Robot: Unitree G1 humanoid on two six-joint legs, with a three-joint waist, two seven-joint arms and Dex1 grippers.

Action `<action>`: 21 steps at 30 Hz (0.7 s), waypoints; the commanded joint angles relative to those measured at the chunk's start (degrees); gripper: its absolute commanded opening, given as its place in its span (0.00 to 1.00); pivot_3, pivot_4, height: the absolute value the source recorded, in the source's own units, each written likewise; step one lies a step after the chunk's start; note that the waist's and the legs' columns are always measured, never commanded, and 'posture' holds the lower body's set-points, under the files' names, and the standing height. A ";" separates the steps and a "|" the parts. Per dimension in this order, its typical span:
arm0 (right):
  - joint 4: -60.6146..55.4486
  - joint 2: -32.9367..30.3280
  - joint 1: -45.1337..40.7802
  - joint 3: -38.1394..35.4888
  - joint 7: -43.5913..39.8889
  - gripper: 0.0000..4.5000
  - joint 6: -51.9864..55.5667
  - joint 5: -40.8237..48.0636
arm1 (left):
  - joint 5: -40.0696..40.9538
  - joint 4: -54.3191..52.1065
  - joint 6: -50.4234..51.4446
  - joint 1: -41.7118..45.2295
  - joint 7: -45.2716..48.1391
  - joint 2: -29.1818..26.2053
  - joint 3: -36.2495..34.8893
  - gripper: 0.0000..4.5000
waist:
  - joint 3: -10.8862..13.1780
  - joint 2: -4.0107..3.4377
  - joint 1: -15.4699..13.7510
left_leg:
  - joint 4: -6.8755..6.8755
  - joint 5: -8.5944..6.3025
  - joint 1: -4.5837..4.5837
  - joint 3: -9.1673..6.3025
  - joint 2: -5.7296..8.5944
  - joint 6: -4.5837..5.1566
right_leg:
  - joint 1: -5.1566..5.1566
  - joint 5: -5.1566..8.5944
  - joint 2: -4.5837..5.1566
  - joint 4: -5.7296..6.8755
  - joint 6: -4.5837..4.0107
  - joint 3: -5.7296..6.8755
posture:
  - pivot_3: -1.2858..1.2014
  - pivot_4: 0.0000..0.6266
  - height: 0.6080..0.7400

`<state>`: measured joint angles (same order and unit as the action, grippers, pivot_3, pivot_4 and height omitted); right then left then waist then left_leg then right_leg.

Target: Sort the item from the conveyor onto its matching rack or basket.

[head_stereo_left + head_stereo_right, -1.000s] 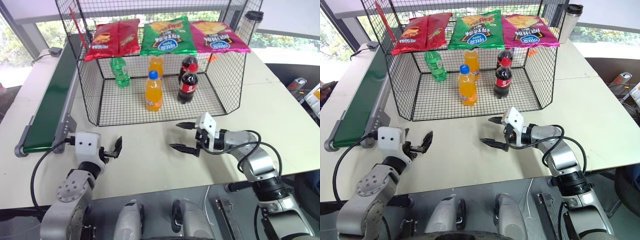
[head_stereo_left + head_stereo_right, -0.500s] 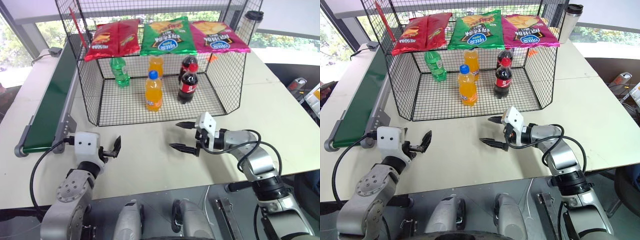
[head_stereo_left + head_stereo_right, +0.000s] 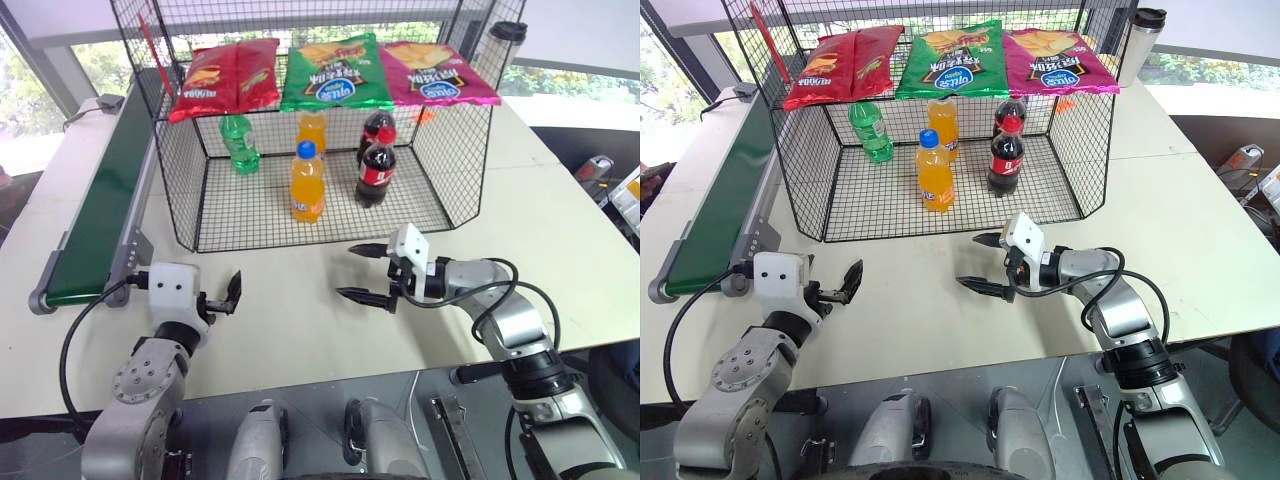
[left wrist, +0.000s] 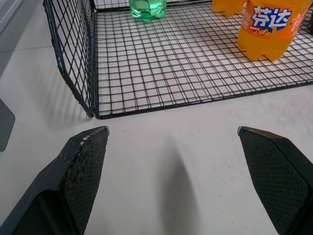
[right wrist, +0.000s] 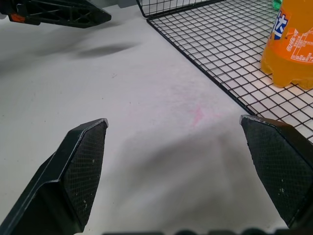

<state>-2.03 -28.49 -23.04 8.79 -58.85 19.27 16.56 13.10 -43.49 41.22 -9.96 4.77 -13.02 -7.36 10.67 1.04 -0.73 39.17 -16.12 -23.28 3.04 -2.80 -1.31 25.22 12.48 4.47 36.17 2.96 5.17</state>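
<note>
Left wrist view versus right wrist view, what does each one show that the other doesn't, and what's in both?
Left wrist view: the base of a second orange bottle, behind the front one.

Right wrist view: the left gripper, seen across the bare table.

Both: the front orange bottle on the black mesh floor, part of a green bottle, the cage's corner wall, the pale tabletop, and each arm's own open black fingers.
</note>
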 commanded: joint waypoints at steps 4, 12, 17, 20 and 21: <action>-1.27 0.20 -0.78 -0.26 -0.18 1.00 -0.58 0.74 | -0.01 -2.64 -0.02 -0.20 -0.08 0.04 0.10 0.98 | 0.00 0.00 0.01 | 0.00 0.00 0.00 0.00 0.00 0.00 | 0.00 0.00 0.00 0.00 0.00 0.00 | 0.52 0.24 1.00; -1.26 0.18 -0.75 -0.11 -0.26 1.00 -0.56 0.68 | -0.17 -4.17 -0.37 -0.40 -0.28 -0.06 -0.39 0.98 | 0.00 0.00 0.01 | 0.00 0.00 0.00 0.00 0.00 0.00 | 0.00 0.00 0.00 0.00 0.00 0.00 | 0.52 0.24 1.00; -1.15 0.22 -0.83 -0.03 -0.32 1.00 -0.56 0.66 | 3.42 -6.53 2.71 0.22 -0.43 1.34 -3.97 0.98 | 0.00 0.00 0.02 | 0.00 0.00 0.00 0.00 0.00 0.00 | 0.00 0.00 0.00 0.00 0.00 0.00 | 0.52 0.24 1.00; -0.91 0.29 -0.96 0.10 -0.41 1.00 -0.70 0.60 | 5.97 -6.68 3.17 -0.33 0.30 1.95 -7.17 0.98 | 0.00 0.00 0.03 | 0.00 0.00 0.00 -0.01 0.00 0.00 | 0.00 0.00 0.00 0.01 0.01 0.00 | 0.52 0.24 1.00; -0.81 0.34 -1.04 0.18 -0.44 1.00 -0.75 0.57 | 5.78 -7.01 3.09 -0.52 0.25 1.58 -7.76 0.98 | 0.00 0.00 0.03 | 0.00 0.00 0.00 -0.02 0.00 0.00 | 0.00 -0.01 0.00 0.01 0.01 0.00 | 0.52 0.24 1.00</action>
<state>-2.01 -28.32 -23.05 9.11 -58.94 19.27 16.56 18.06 -47.67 44.58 -10.49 4.88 -11.12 -13.33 10.67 1.04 -0.70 39.17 -16.12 -23.28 3.03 -2.80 -1.31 25.22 12.46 4.47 36.18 2.98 5.17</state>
